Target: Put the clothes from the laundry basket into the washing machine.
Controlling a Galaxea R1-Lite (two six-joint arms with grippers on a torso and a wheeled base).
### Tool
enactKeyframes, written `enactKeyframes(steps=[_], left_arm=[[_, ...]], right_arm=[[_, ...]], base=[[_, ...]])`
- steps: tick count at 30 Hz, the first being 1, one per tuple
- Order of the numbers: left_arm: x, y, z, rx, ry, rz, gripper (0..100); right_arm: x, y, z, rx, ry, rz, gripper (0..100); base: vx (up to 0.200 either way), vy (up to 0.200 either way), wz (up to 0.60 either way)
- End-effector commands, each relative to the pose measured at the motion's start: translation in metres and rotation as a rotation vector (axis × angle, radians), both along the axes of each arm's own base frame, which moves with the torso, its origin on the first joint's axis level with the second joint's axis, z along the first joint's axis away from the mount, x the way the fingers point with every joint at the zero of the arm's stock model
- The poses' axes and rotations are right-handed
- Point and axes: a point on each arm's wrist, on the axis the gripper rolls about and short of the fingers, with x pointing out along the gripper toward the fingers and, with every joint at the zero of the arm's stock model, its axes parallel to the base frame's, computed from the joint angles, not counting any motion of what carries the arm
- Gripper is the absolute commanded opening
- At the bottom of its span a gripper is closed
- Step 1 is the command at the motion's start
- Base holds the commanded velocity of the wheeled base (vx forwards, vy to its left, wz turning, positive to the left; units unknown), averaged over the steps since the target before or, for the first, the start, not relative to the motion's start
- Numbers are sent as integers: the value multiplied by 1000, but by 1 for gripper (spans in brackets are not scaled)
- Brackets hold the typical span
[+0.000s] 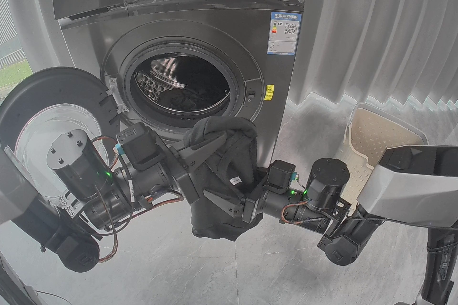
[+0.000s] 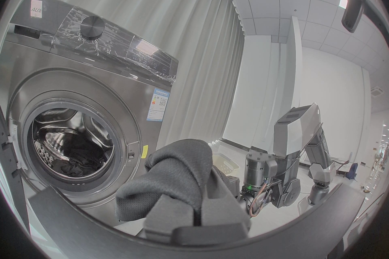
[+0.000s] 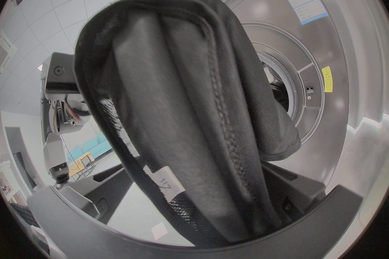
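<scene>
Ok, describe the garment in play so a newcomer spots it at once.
Find the washer with its door open. In front of the port, a dark garment hangs between the left pincer and right pincer. Unlike the clothes in the drum, it is outside, gripped.

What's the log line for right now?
left gripper: holding dark garment | right gripper: open | dark garment: outside drum | washing machine door: open

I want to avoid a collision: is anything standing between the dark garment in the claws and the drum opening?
Nothing visible does. The door is swung open to the robot's left, and the drum opening beyond the dark garment is unblocked; dark clothes already lie inside.
</scene>
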Motion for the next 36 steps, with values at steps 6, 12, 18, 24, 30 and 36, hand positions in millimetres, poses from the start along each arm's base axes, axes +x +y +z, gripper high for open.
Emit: enactKeyframes(steps=[6, 12, 18, 24, 30, 36], left_arm=[[-1, 1, 5, -12, -17, 1, 0], [1, 3, 3, -18, 5, 6, 0], [8, 7, 0, -15, 15, 29, 0], [22, 10, -3, -15, 17, 62, 100], [40, 18, -18, -11, 80, 110, 100], [51, 35, -53, 54, 183, 171, 100]], right_arm=[[0, 3, -8, -10, 13, 2, 0], [-5, 3, -2, -4, 7, 10, 0], [-24, 1, 7, -12, 13, 41, 0], [-40, -3, 23, 1, 1, 53, 0], [-45, -9, 28, 4, -2, 53, 0], [-41, -13, 36, 24, -21, 35, 0]], base=[[0, 0, 0], [0, 0, 0], [0, 0, 0], [0, 0, 0], [0, 0, 0], [0, 0, 0]])
